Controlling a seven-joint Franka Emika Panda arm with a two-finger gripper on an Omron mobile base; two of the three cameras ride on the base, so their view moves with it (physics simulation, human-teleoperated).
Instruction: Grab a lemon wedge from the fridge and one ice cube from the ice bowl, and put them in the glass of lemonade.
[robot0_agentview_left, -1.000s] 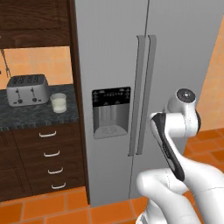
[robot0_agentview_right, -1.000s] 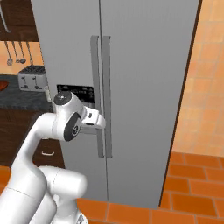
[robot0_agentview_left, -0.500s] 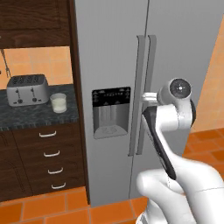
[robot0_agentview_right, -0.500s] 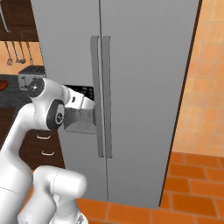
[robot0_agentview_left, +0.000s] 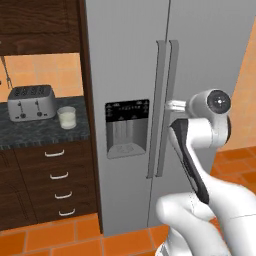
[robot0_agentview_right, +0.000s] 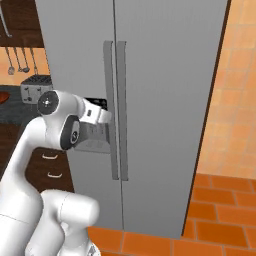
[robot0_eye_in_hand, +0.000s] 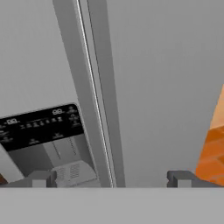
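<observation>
Change since earlier: our arm has swung up and back from the fridge (robot0_agentview_left: 130, 60); a second ago the wrist hung lower and closer in, now it sits level with the handles (robot0_agentview_left: 165, 107). Base views have not shifted, so nothing else moved.
Gripper: our gripper (robot0_eye_in_hand: 111, 178) faces the door seam with its fingers (robot0_eye_in_hand: 41, 178) spread wide, nothing between them; both bar handles stand between the two tips in the hand view, though we cannot tell if they touch.
Fridge: both doors shut.
Dispenser panel (robot0_agentview_left: 126, 127): just left of the handles.
Glass of lemonade (robot0_agentview_left: 66, 118): on the dark counter (robot0_agentview_left: 30, 131) beside the toaster (robot0_agentview_left: 31, 102), well apart from the arm.
Progress: we judge nothing finished; the door needs opening, then the wedge, then the ice cube.
</observation>
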